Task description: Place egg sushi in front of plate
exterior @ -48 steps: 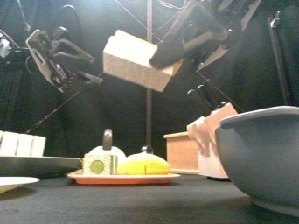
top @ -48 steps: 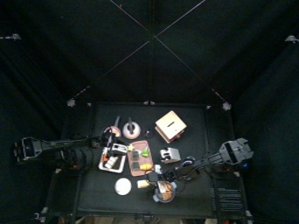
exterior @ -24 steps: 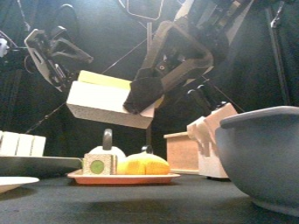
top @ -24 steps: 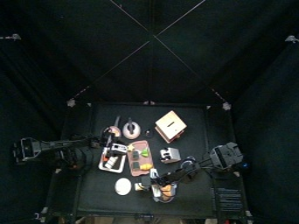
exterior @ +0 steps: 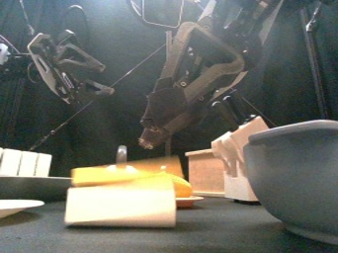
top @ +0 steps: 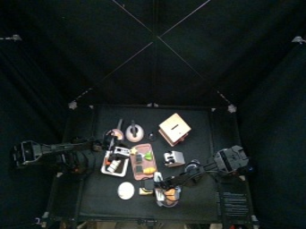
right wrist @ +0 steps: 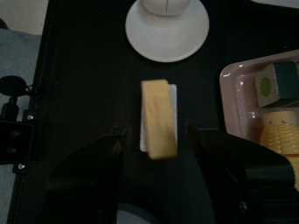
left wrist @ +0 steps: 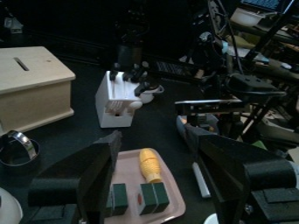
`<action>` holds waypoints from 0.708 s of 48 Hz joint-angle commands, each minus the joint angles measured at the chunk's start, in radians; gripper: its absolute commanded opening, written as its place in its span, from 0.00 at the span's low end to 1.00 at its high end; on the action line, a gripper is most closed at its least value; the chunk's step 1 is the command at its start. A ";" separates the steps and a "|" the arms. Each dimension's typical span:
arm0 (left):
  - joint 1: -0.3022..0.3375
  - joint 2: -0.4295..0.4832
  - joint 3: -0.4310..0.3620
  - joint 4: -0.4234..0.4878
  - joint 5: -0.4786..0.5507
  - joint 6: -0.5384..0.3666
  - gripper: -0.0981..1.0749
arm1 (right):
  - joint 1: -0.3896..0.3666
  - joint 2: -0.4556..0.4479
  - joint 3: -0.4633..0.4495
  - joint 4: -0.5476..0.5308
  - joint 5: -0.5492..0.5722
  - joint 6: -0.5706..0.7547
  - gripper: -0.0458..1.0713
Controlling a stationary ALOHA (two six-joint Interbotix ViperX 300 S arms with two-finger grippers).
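The egg sushi (exterior: 122, 193), a yellow slab over white rice, lies on the black table close to the front edge. In the right wrist view the egg sushi (right wrist: 158, 118) sits a short gap away from the round white plate (right wrist: 170, 26). My right gripper (exterior: 158, 136) hangs just above the piece, open, its jaws on either side of the piece and off it. From above, the egg sushi (top: 146, 189) is just right of the plate (top: 125, 190). My left gripper (left wrist: 176, 188) rests at the table's left side, open and holding nothing.
A pink tray (exterior: 138, 201) with a green-labelled block and a yellow corn piece (left wrist: 152, 162) stands behind the sushi. A large grey bowl (exterior: 297, 178) fills the front right. A wooden box (top: 177, 128) and a white rack (left wrist: 119, 92) stand further back.
The right gripper came down with the egg sushi from mid-air to the table. Its jaws then spread and let the piece go. The left arm stayed still.
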 commanded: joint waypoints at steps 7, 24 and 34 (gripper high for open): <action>0.000 -0.005 -0.011 -0.005 -0.003 0.002 0.88 | -0.008 -0.023 -0.026 0.002 0.025 0.000 0.83; 0.000 -0.003 -0.011 -0.005 -0.003 0.002 0.88 | -0.012 -0.028 -0.032 0.011 0.031 0.002 0.83; -0.002 -0.005 -0.011 -0.005 -0.003 0.002 0.88 | -0.043 -0.063 -0.028 0.032 0.031 0.002 0.83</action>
